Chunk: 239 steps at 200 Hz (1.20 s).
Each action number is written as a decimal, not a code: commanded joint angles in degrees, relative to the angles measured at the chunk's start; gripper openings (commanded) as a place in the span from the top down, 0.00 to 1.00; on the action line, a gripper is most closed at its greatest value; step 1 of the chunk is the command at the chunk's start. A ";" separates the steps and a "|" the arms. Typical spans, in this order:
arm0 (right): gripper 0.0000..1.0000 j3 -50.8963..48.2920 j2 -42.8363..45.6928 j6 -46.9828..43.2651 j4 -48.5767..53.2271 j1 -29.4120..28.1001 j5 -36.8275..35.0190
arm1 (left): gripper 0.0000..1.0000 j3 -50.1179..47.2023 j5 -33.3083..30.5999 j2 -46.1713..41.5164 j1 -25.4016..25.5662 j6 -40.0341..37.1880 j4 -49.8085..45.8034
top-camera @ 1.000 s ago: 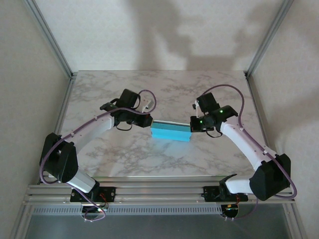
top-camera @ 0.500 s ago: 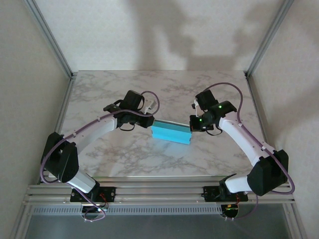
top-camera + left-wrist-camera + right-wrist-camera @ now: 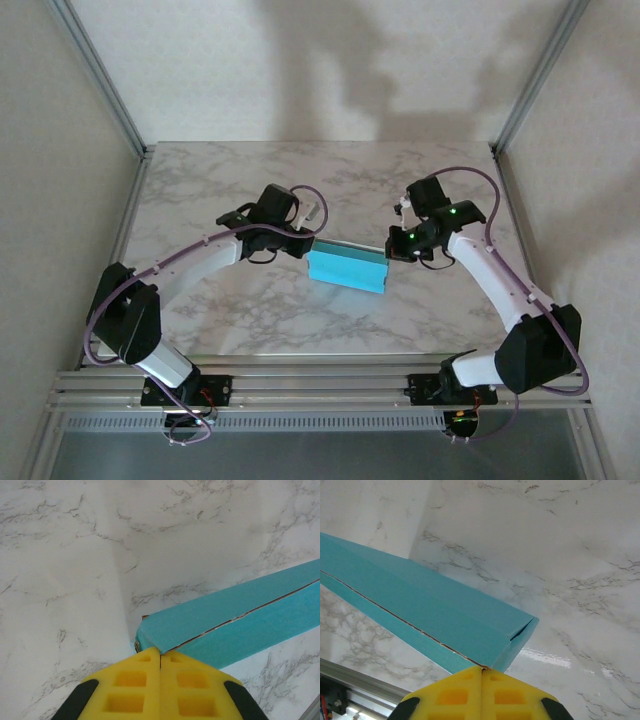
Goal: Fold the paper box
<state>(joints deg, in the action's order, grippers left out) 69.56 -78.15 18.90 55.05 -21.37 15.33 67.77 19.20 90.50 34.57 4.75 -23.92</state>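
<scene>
The paper box (image 3: 347, 267) is held up above mid-table by both grippers as a long turquoise folded shape, its top seam slightly parted. In the left wrist view the paper box (image 3: 240, 615) runs off to the right, and my left gripper (image 3: 160, 652) is shut with its yellow tips against the box's left end at the seam. My left gripper (image 3: 308, 248) meets that end in the top view. The right gripper (image 3: 481, 669) is shut too, tips touching the right end of the box (image 3: 430, 605) where the seam ends. From above, the right gripper (image 3: 390, 250) sits at that end. The box's card is pinched between both pairs of jaws.
The marble table (image 3: 300, 180) is framed by metal posts at the back left (image 3: 100, 80) and back right (image 3: 540, 80). An aluminium rail (image 3: 320, 385) runs along the near edge, where both arm bases stand.
The left arm has shifted slightly to the right, the right one staying nearly in place. The box between them has moved a little right and turned slightly. Both grippers stayed shut.
</scene>
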 commanded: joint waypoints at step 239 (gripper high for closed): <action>0.89 -10.41 9.95 -0.37 -3.30 2.30 -4.05 | 1.00 -3.44 3.64 -4.28 3.84 7.98 -1.20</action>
<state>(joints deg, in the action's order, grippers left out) 59.94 -69.47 18.83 51.68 -18.28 14.00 64.64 22.11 88.53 38.06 11.00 -24.49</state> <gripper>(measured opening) 0.148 0.059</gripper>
